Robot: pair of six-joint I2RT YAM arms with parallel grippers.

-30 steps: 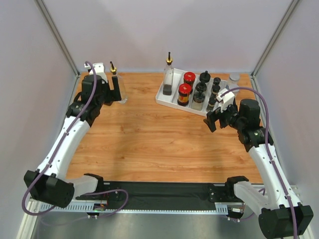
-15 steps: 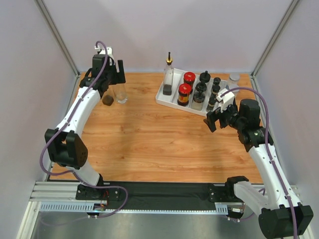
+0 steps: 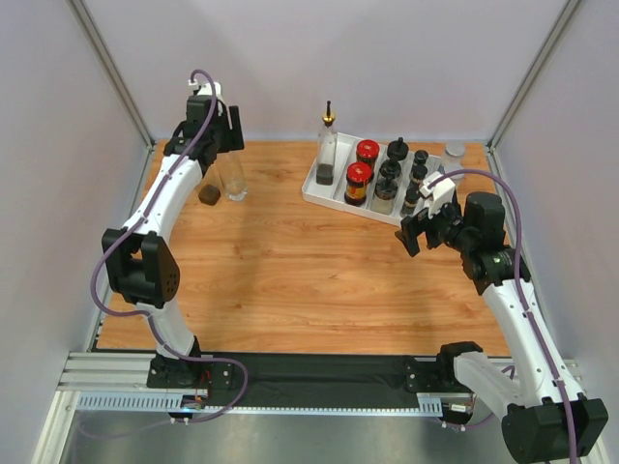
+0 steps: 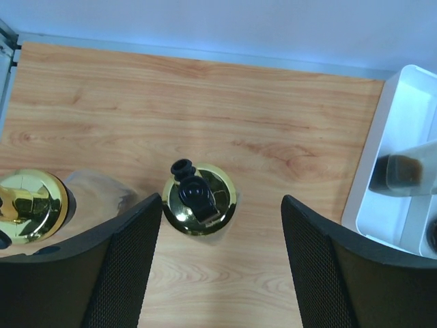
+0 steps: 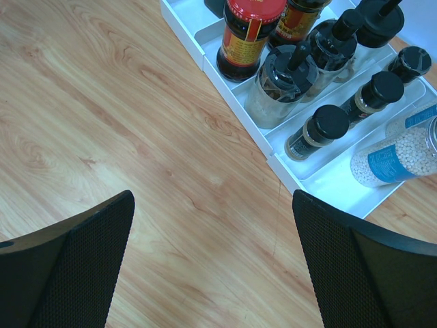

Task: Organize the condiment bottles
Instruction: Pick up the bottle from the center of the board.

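A tall clear bottle (image 4: 200, 199) with a gold pourer cap stands upright at the far left of the table (image 3: 290, 271), well apart from the white tray (image 4: 410, 102) to its right. Its long axis is vertical, and the cap points straight up at the left gripper (image 4: 222, 205). That gripper hangs directly above with its jaws apart, touching nothing. The cap sits between the fingers, nearer the left one. A second gold-capped bottle (image 4: 31, 205) stands just to the left, outside the jaws. The left arm reaches to the far edge, wrist tilted well forward. The right gripper (image 5: 213, 198) hovers near the tray, jaws wide apart and empty.
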